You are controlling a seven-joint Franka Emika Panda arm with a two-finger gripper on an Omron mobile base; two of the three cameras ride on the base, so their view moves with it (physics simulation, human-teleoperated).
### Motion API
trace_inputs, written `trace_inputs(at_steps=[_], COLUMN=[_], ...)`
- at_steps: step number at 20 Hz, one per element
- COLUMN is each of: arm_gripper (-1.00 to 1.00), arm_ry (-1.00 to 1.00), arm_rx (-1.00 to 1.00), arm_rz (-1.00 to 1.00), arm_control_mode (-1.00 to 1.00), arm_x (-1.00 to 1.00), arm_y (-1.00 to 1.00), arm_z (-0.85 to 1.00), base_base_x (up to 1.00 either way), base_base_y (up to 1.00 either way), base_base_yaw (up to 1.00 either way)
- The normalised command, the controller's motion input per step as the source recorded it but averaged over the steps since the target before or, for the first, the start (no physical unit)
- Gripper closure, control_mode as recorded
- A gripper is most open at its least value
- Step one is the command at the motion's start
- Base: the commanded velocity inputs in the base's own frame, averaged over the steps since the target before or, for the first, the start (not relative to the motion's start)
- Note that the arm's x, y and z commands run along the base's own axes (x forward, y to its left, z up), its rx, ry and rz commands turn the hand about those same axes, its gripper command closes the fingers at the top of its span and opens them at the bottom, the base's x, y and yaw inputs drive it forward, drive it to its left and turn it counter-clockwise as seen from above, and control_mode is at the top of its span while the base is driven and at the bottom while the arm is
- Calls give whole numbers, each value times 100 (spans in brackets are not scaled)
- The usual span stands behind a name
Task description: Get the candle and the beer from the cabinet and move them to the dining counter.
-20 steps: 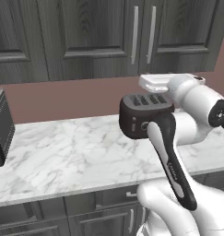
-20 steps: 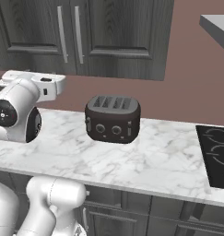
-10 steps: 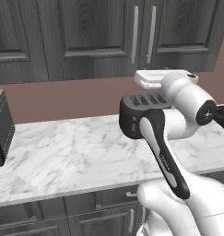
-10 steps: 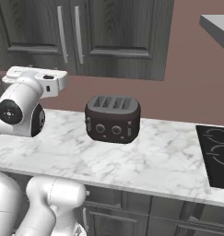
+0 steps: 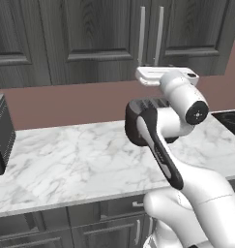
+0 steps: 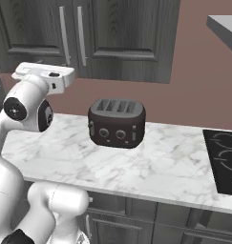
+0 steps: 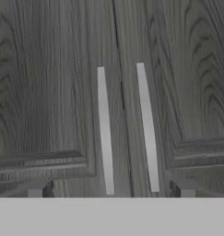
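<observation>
I had the jaws [image 7: 110,191] spread fully wide, holding nothing, aimed at the cabinet [image 7: 53,92], whose doors were shut. Its two silver handles [image 7: 105,129] stood straight ahead between the fingertips [image 7: 36,190]. The toaster [image 6: 116,123] sat on the counter [image 6: 151,167] below the jaws.

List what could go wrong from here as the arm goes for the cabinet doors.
1. The two handles and sit close together either side of the door seam; the open gripper points between them and could catch the wrong one or slip off.
2. The cabinet doors are shut, so the candle and beer are unseen; a door swung open fast might hit the arm.
3. The toaster stands just below, near the elbow's path.
</observation>
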Motion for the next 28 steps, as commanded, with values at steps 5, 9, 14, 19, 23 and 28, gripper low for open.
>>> trace_inputs(at_steps=[5, 9, 14, 19, 23, 28], arm_gripper=[-100, -100, -100, -100, -100, -100], arm_ry=[-7, -10, -6, 0, 0, 0], arm_rx=[0, 0, 0, 0, 0, 0], arm_rz=[-7, 0, 2, 0, 0, 0], arm_control_mode=[-100, -100, -100, -100, -100, -100], arm_x=[36, 40, 50, 47, 38, 32], arm_y=[0, 13, 11, 10, 0, 0], arm_z=[9, 6, 0, 0, 1, 3], base_base_x=[0, 0, 0, 0, 0, 0], base_base_y=[0, 0, 0, 0, 0, 0], base_base_yaw=[0, 0, 0, 0, 0, 0])
